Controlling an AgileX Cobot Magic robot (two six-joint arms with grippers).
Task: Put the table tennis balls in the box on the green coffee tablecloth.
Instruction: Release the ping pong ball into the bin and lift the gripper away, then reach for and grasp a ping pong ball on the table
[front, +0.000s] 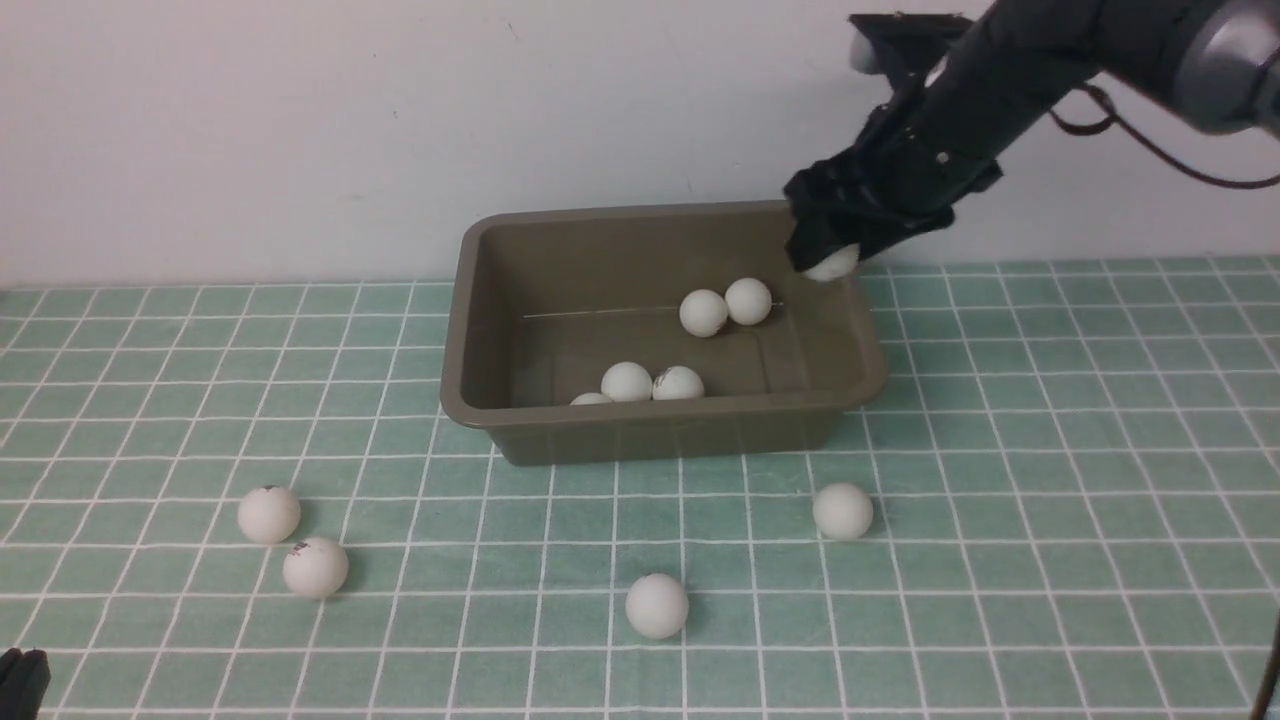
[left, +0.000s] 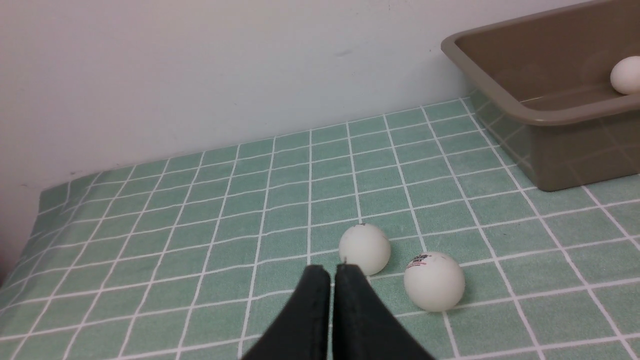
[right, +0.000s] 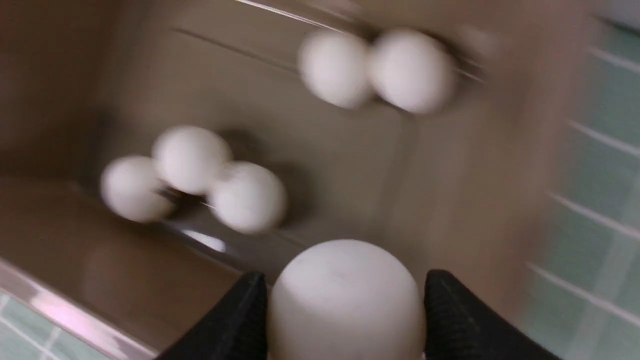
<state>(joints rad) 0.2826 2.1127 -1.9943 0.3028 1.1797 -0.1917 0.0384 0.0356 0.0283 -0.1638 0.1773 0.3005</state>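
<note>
So the right gripper (front: 826, 256) is pinching the held ball (front: 838, 266), and it's hanging just above the rim of the box (front: 700, 435), at about 2 o'clock of the box in the front view. The right wrist view is showing both fingers (right: 450, 320) touching the ball's sides, with the box floor underneath. The left gripper (left: 332, 274) is sitting low over the green coffee tablecloth (front: 1050, 480) with its jaws pressed together on nothing. Of the table tennis balls (front: 657, 605), five are lying in the box already: a touching pair toward 1 o'clock of the floor and three bunched at 6 o'clock against the near wall. Four are lying loose on the cloth: the marked pair (front: 315, 567) at 7 o'clock of the box, just past the left gripper's tips, one at 6 and one at 5. Handling-wise, I'm guessing these are super light, hollow, stiff-shelled and smooth, so they're going to roll at a nudge and bounce if dropped from any height. I'd be taking each one across its widest middle with a gentle squeeze, because an off-centre pinch is probably going to squirt it out sideways.
</note>
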